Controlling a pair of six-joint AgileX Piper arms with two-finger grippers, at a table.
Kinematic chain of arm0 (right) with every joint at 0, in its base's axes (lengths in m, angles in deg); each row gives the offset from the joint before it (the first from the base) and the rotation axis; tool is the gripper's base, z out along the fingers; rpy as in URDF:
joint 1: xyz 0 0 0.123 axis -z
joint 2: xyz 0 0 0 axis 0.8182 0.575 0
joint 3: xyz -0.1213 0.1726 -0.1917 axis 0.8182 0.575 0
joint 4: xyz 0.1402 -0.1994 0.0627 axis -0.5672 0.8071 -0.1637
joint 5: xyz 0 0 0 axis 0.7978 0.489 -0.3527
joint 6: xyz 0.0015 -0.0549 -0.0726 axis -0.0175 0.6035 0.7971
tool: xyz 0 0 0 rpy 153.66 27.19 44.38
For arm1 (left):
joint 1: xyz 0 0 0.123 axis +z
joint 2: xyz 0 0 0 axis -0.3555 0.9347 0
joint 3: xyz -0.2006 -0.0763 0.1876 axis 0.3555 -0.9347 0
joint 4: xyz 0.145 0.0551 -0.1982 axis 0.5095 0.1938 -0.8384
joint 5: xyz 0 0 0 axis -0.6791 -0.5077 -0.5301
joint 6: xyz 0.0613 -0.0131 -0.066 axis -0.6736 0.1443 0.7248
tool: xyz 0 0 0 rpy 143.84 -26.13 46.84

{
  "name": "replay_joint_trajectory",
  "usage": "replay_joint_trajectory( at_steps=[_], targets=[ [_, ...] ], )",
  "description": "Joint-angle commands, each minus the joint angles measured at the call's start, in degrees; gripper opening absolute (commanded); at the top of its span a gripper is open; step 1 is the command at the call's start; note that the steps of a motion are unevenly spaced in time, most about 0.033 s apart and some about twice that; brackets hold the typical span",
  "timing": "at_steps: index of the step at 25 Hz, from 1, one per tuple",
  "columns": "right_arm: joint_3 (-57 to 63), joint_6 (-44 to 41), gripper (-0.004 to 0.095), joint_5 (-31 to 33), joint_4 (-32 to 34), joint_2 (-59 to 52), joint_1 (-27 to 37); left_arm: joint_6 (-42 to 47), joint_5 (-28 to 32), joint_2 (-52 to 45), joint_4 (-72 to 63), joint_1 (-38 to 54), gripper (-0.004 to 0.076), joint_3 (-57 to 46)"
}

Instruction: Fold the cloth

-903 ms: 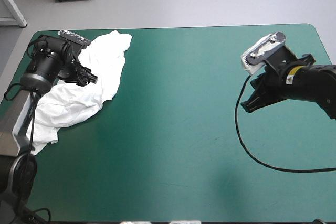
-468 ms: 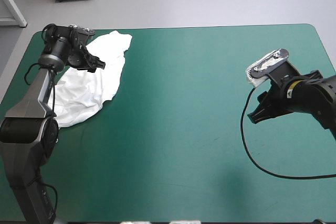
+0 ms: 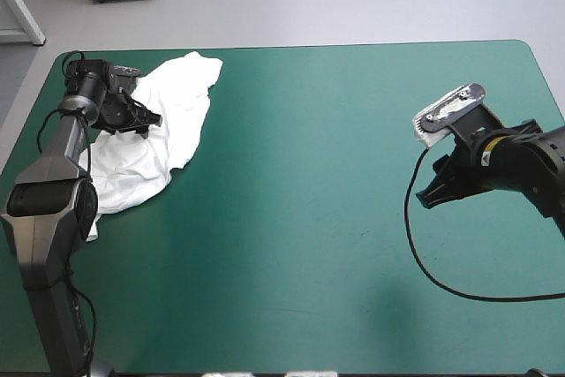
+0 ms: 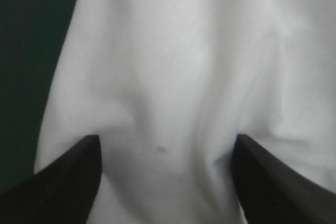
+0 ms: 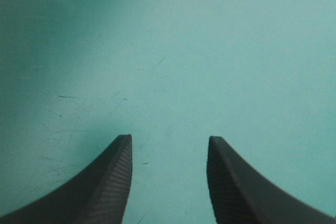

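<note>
From my station the T-shirt [image 3: 181, 121] sits at about 10 o'clock on the worktop [image 3: 309, 218], a crumpled white heap close to the far left corner. One lobe reaches toward 12 o'clock near the far edge. The wider part spreads toward 7 o'clock along the left edge, partly hidden behind the left arm.

The left gripper [image 3: 152, 120] is over the heap's upper half, on the shirt's 9 o'clock side, with its fingers pointing toward roughly 4 o'clock across the fabric. On the left wrist feed I see its two black fingers [image 4: 73, 177] spread wide. Rumpled white cloth fills all the space between and ahead of them, with soft folds running away from the gripper. The fingers grip nothing. I cannot tell whether their tips touch the fabric or hang just above it. Outside one finger the shirt's edge shows, with a strip of teal-green cover beyond it.

The right gripper [image 3: 433, 197] is at about 3 o'clock on the worktop, well apart from the T-shirt, angled down toward 7 o'clock. Its wrist feed shows the fingers parted by a moderate gap, narrower than the left pair, with only bare, lightly scratched teal-green cover between and ahead of them.
</note>
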Motion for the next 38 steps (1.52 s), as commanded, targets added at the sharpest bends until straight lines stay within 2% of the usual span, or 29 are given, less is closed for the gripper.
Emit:
replay_joint_trajectory(
  at_steps=[1,4,7,9,10,15,28,38],
  targets=[
    [-1.4,0.0,0.0437,-2.6,1.1,-1.3,-0.1,-2.3,-0.5,-2.8,-4.9,0.4,0.0475,1.8],
    [-1.4,0.0,0.0437,-2.6,1.1,-1.3,-0.1,-2.9,-1.7,-1.7,-7.9,0.4,0.0370,1.8],
    [-1.4,-0.1,0.0437,-2.6,1.1,-1.3,-0.1,-3.5,-3.6,-1.2,-9.9,0.4,0.0177,1.8],
    [-1.4,-0.1,0.0432,-2.5,1.1,-1.3,-0.1,-4.2,-4.7,-1.2,-10.7,0.4,0.0016,1.8],
    [-1.4,-0.1,0.0429,-2.3,1.1,-1.5,-0.1,-4.4,-5.2,-1.2,-10.9,0.4,-0.0006,1.8],
    [-1.4,-0.1,0.0418,-2.2,1.4,-2.4,-0.1,-7.1,-8.5,-1.3,-16.2,-3.4,-0.0009,1.8],
    [-1.4,-0.1,0.0416,-2.2,1.6,-2.5,-0.1,-8.3,-9.8,-5.2,-17.6,-34.2,-0.0009,3.0],
    [-1.4,-0.1,0.0414,-2.2,1.6,-2.4,-0.1,-10.3,-9.9,-5.8,-24.1,-42.9,-0.0009,3.1]
  ],
)
